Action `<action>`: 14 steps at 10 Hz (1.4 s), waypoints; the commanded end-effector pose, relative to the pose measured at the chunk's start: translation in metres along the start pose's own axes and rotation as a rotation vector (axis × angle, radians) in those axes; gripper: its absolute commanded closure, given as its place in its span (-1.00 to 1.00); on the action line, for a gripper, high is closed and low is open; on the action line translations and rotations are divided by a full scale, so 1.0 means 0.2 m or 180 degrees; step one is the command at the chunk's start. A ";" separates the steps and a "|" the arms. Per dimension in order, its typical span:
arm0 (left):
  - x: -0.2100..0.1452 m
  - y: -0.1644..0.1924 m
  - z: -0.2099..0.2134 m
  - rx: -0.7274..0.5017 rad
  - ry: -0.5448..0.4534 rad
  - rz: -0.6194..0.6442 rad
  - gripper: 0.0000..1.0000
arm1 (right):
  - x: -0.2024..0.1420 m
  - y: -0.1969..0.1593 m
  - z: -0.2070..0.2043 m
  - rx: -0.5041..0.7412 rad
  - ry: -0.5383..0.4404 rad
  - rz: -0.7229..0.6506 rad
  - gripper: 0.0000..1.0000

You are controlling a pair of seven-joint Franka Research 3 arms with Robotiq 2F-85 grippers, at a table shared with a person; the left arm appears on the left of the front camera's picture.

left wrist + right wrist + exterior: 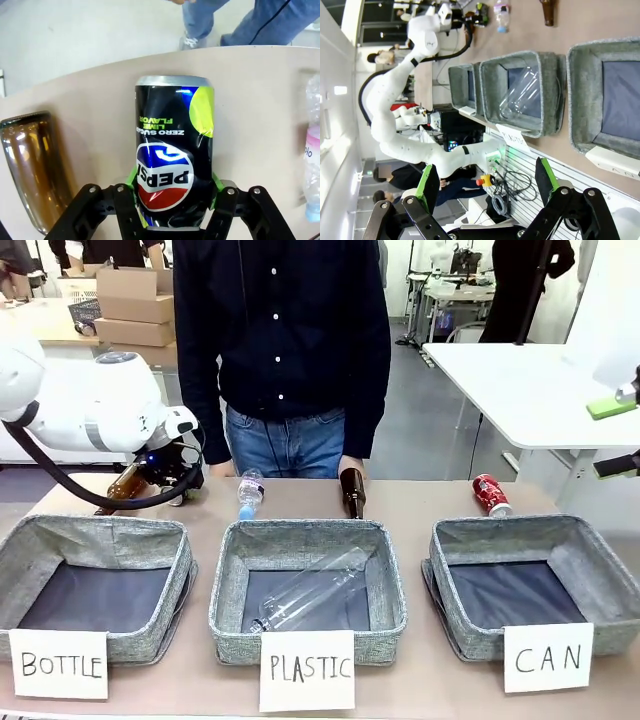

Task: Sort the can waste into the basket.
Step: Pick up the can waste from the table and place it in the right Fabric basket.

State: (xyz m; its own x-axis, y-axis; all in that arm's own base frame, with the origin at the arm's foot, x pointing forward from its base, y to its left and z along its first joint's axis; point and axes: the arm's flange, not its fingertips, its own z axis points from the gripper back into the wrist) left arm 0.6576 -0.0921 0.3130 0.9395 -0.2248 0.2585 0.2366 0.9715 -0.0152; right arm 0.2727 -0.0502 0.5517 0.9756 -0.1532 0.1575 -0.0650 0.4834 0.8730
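Observation:
A black can (172, 150) with silver ends and pale print lies on the table. My left gripper (172, 182) is shut on its lower half, a green pad on each side. In the front view the left gripper (175, 480) is low over the table behind the BOTTLE basket. A red dented can (490, 494) lies on the table just behind the grey CAN basket (600, 575), which holds nothing. My right gripper (617, 435) hangs open at the far right edge, above and to the right of that basket. The right gripper (487, 185) has nothing between its fingers.
A brown bottle (30, 165) lies close beside the held can, and a clear plastic bottle (312, 165) on its other side. Another brown bottle (352, 492) lies behind the PLASTIC basket (228, 590), which holds a clear bottle (310, 595). A person (285, 350) stands at the far edge.

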 end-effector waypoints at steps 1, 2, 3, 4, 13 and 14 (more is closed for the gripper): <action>-0.04 0.00 0.03 0.0044 -0.0052 -0.0106 0.89 | -0.01 0.00 0.00 0.0055 -0.0025 0.0048 -1.00; -0.04 0.00 0.04 0.0063 -0.0061 -0.0084 1.00 | -0.01 0.00 0.00 0.0055 -0.0025 0.0048 -1.00; -0.05 0.00 0.05 0.0082 -0.0022 -0.0002 1.00 | -0.01 0.00 0.00 0.0055 -0.0025 0.0048 -1.00; -0.06 0.00 0.08 0.0059 -0.0027 0.0018 1.00 | -0.01 0.00 0.00 0.0055 -0.0025 0.0048 -1.00; -1.36 -0.06 1.47 -0.1706 -0.0264 -0.1999 1.00 | -0.01 0.00 0.00 0.0055 -0.0025 0.0048 -1.00; -1.50 -0.04 1.47 -0.1738 -0.0073 -0.2423 1.00 | -0.01 0.00 0.00 0.0055 -0.0025 0.0048 -1.00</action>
State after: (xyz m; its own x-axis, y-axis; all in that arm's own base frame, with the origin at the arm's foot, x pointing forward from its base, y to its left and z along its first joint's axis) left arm 0.3192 -0.0330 0.5236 0.5724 -0.6769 0.4628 0.8196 0.4545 -0.3489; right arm 0.2718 -0.0504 0.5527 0.9750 -0.1540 0.1603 -0.0669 0.4842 0.8724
